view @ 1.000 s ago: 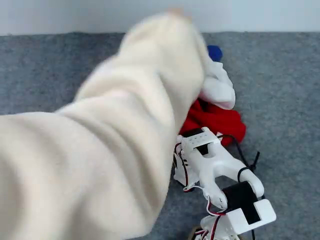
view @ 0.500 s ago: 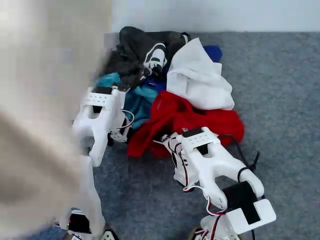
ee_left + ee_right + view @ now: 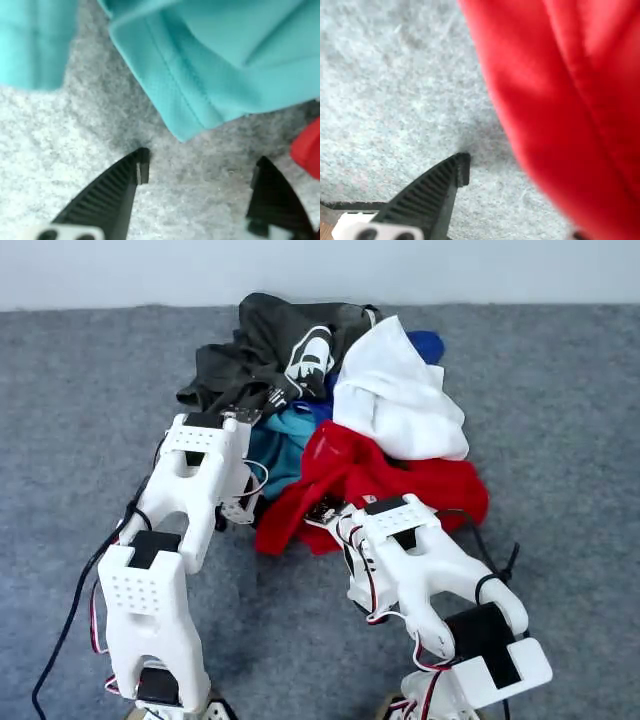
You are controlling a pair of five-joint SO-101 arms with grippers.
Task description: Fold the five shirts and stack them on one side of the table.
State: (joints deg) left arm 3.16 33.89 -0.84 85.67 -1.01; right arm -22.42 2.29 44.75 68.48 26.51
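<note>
High view, over the grey counter [image 3: 560,390]: five unfolded shirts lie heaped at its far middle, none yet folded or stacked. At left, the left pincer [image 3: 200,172] hangs low with jaws spread wide and empty, just short of the hem of the teal shirt [image 3: 225,60]. A dark shirt [image 3: 265,340] lies over the teal one's far side. At centre, the right pincer [image 3: 515,200] is also parted and holds nothing. One of its jaws is over bare counter, and the other is hidden by the edge of the red shirt [image 3: 400,480]. A white shirt [image 3: 400,400] rests on the red one, and a blue shirt [image 3: 430,343] peeks from behind it at right. The likely hazard is the overlap. Pulling teal or red by one edge could drag its neighbour along, and a deep bite could pinch two layers, leaving a bunched shirt that will not lie flat for folding.
</note>
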